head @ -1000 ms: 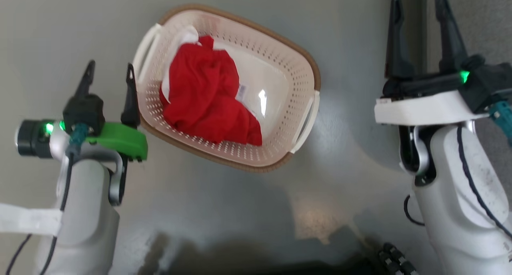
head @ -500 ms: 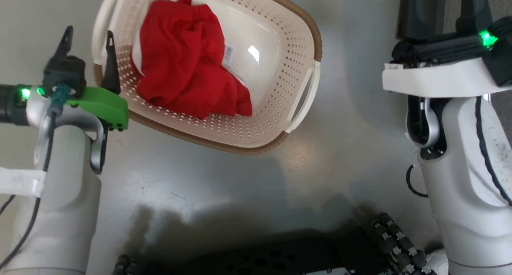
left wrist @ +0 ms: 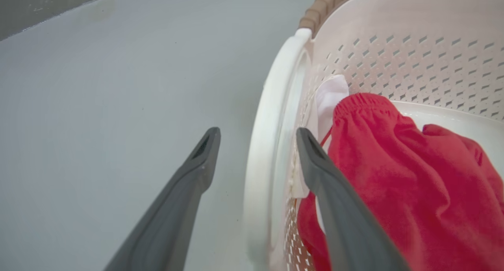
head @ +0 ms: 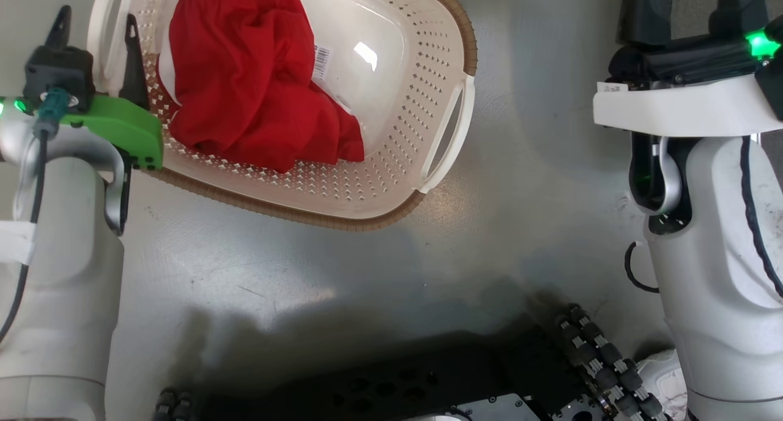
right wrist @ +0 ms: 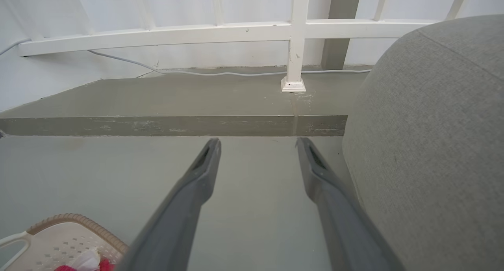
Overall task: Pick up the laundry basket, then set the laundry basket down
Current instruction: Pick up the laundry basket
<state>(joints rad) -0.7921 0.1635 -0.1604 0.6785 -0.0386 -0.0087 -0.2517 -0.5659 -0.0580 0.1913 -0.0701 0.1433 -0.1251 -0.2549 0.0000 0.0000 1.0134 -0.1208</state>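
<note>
The laundry basket [head: 391, 133] stands on the grey floor, cream with perforated walls and a brown rim [head: 342, 222]. Red cloth [head: 244, 84] lies in it over a white piece [left wrist: 330, 93]. My left gripper [head: 96, 29] is open at the basket's left end. In the left wrist view its two fingers straddle the white side handle [left wrist: 271, 117], one outside the basket [left wrist: 393, 58] and one inside beside the red cloth [left wrist: 393, 176]. My right gripper [right wrist: 258, 145] is open over bare floor, well to the right of the basket [right wrist: 67, 231]. The other handle [head: 449, 136] faces it.
A grey upholstered seat [right wrist: 433, 125] stands close on the right of my right gripper. A raised floor step [right wrist: 177, 125] and a white railing [right wrist: 295, 34] with a cable lie ahead. My dark wheeled base [head: 397, 384] fills the bottom of the head view.
The head camera has tilted down, bringing my base into view. My left gripper has moved from beside the basket's corner to astride its left handle, still open.
</note>
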